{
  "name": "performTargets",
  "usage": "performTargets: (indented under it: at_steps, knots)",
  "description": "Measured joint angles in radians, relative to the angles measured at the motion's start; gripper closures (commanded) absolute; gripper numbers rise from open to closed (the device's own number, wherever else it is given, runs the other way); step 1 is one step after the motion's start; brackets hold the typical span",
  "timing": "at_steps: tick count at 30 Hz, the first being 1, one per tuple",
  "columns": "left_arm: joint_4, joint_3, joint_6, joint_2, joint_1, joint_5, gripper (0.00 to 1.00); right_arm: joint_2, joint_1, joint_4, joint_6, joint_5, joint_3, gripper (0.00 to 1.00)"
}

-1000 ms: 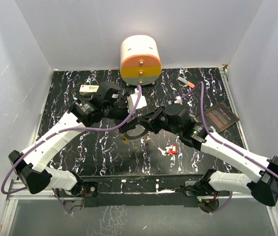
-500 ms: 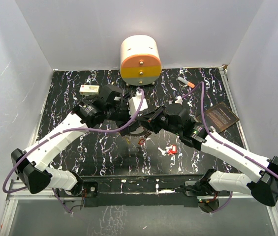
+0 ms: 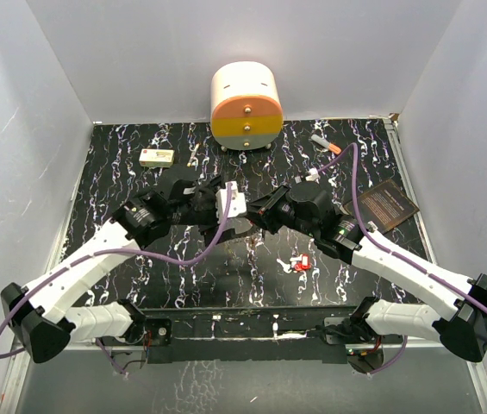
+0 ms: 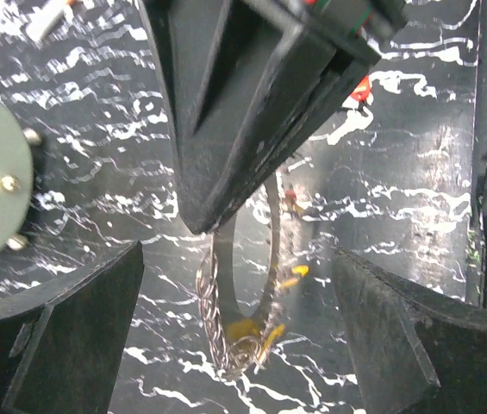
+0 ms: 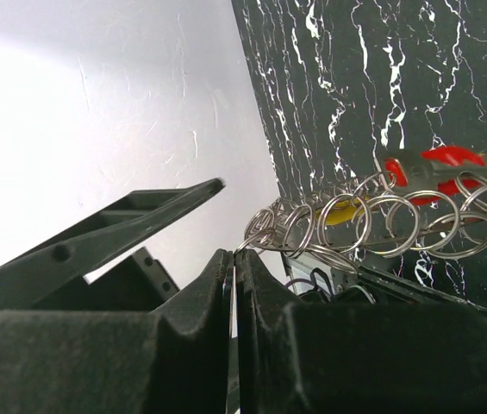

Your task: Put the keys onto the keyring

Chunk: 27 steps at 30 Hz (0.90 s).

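Black white-veined tabletop (image 3: 252, 278), white walls (image 3: 140, 60)

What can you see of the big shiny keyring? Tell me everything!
The keyring is silvery metal, with little linked loops along its rim. It hangs on edge above the black table, pinched at the top by the shut right gripper. A yellow-headed key and a red-headed key hang at its rim.

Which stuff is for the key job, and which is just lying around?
For the job:
- keyring, pinched in the right claw
- keys on it
- loose red keys on the table

Just lying about:
- round drawer box
- marker pen
- small white block
- dark card
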Motion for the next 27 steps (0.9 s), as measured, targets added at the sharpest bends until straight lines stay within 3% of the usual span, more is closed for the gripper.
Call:
performTargets:
  at_steps: [13,27]
  knots:
    - [0.151,-0.06,-0.013,-0.049,0.0,0.021,0.18,-0.027,0.001,0.026,0.0,0.0,-0.016,0.92]
    - [0.232,-0.08,-0.039,-0.049,0.0,0.021,0.46,-0.028,0.001,0.046,0.0,-0.004,-0.028,0.92]
